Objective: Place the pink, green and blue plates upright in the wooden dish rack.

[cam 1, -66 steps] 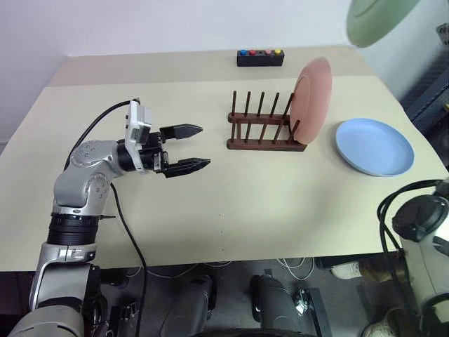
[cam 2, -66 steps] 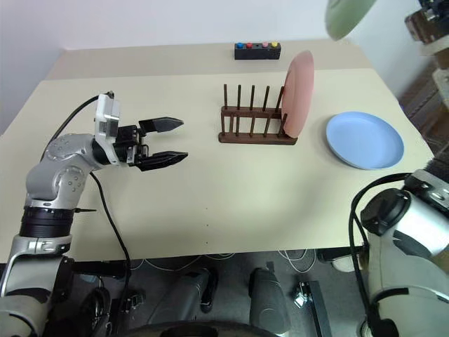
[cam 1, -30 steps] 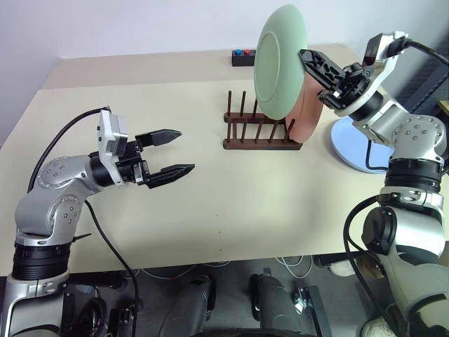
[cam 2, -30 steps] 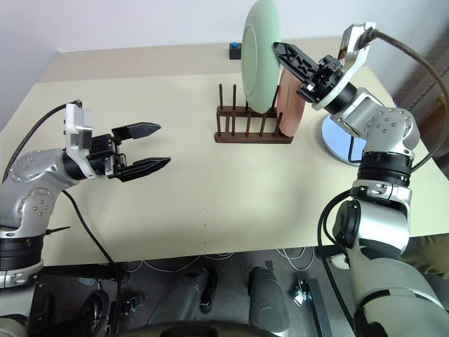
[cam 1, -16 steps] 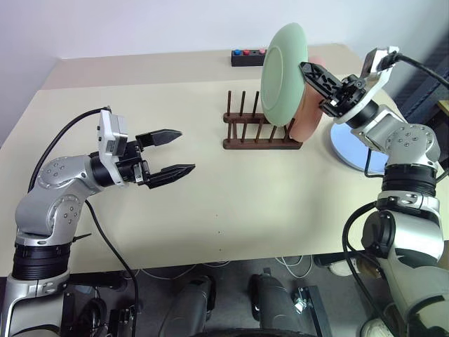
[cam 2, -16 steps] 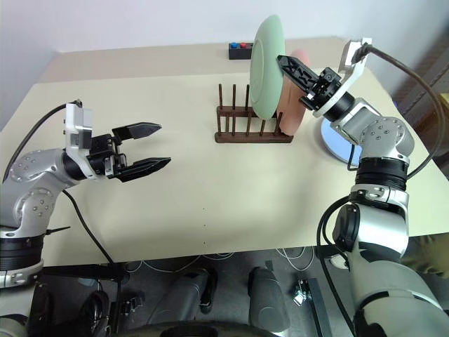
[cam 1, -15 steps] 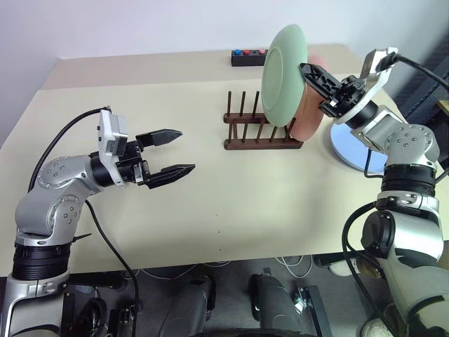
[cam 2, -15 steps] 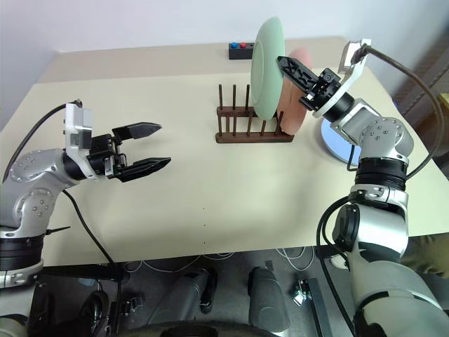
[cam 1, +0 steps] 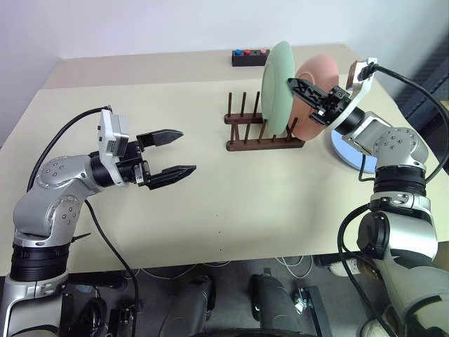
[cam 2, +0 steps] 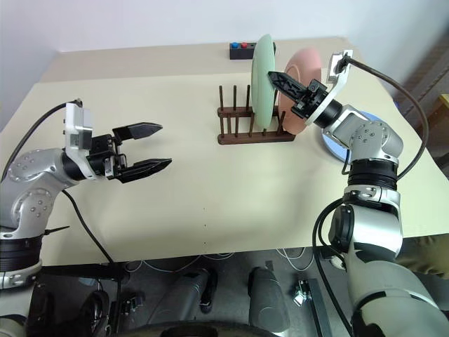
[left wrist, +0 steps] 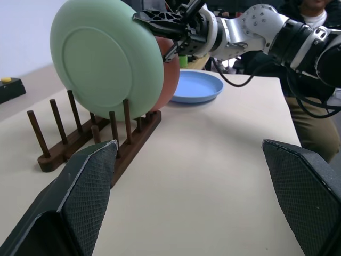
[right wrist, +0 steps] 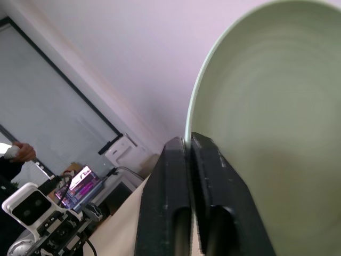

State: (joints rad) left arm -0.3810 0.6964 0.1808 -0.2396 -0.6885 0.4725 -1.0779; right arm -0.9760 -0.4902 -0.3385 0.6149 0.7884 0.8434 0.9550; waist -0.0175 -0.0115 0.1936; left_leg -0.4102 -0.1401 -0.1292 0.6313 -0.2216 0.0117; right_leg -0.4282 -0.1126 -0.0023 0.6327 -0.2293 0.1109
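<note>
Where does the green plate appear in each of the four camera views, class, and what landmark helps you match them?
Left eye view: green plate upright in the wooden dish rack, top centre-right.
Right eye view: plate edge-on, top centre.
Left wrist view: plate face-on, upper left.
Right wrist view: plate's rim close up, by the right hand.
Shared landmark: the right gripper's black fingers at its rim.

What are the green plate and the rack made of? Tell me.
Green plate: probably plastic, matte; flat even colour with no glare or gloss. Wooden dish rack: looks like dark-stained wood; brown round pegs on a slatted base, dull finish.
</note>
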